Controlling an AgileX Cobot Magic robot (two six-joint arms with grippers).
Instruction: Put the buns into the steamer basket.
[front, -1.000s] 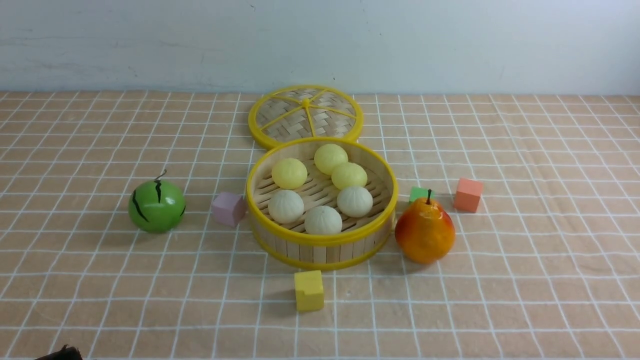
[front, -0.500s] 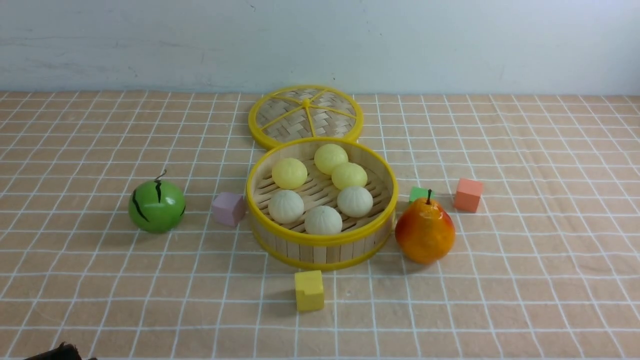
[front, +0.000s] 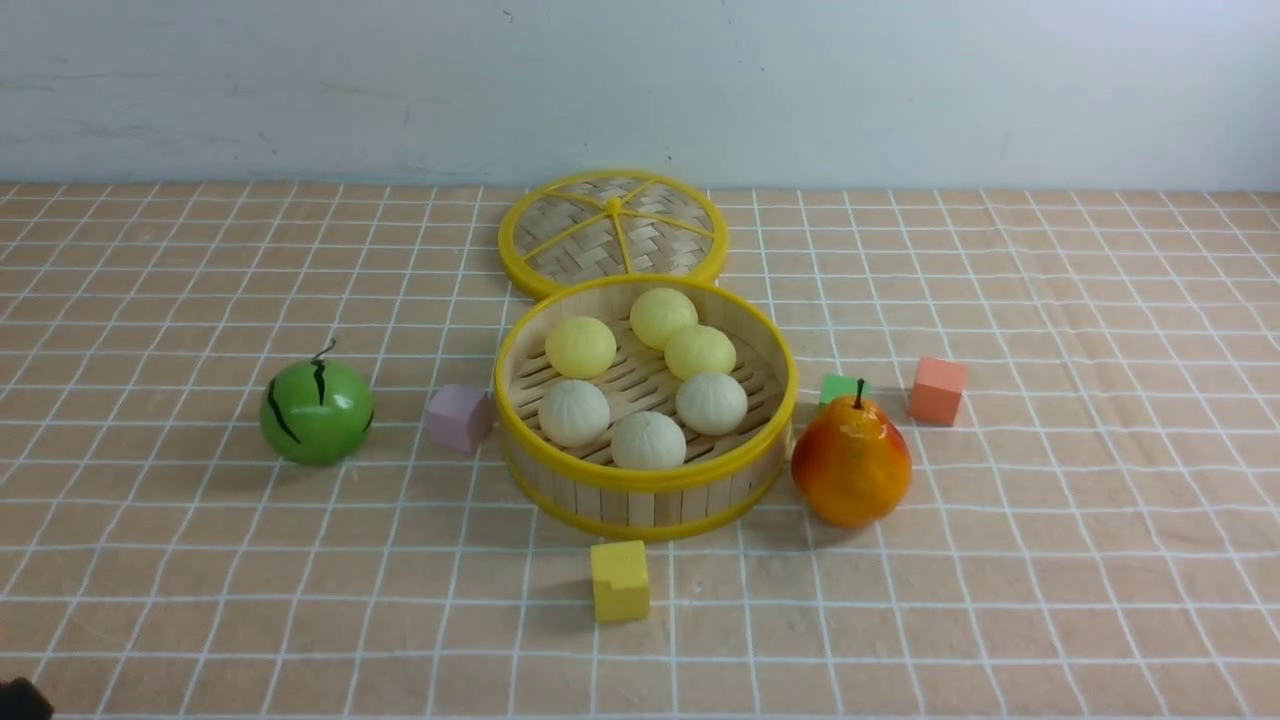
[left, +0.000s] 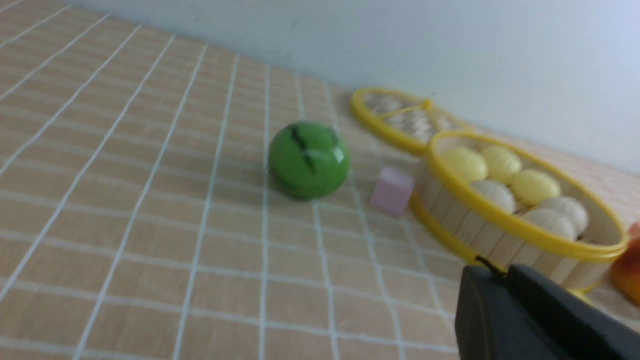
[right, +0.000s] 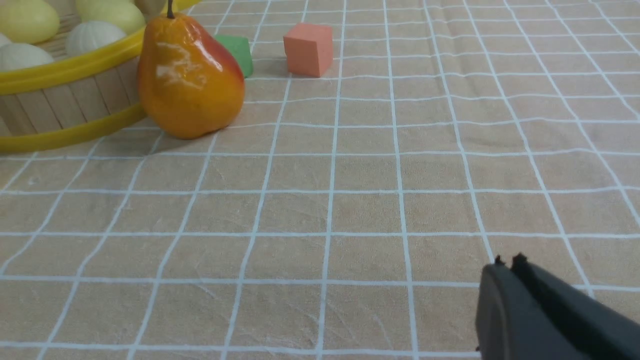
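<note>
Six buns (left: 505, 177) sit in the steamer basket (left: 505, 239), far from the closed left end effector (left: 492, 272).

All six buns (front: 647, 375) sit inside the steamer basket (front: 646, 478): three pale yellow at the back, three off-white pleated ones in front, on the slatted floor. Basket upright, round, wooden slat wall, yellow rims, mid-worktop.

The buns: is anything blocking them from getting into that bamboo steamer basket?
Nothing visible. All six buns already lie inside the steamer basket; its lid lies flat behind it, and both pincers are shut and away from it.
</note>
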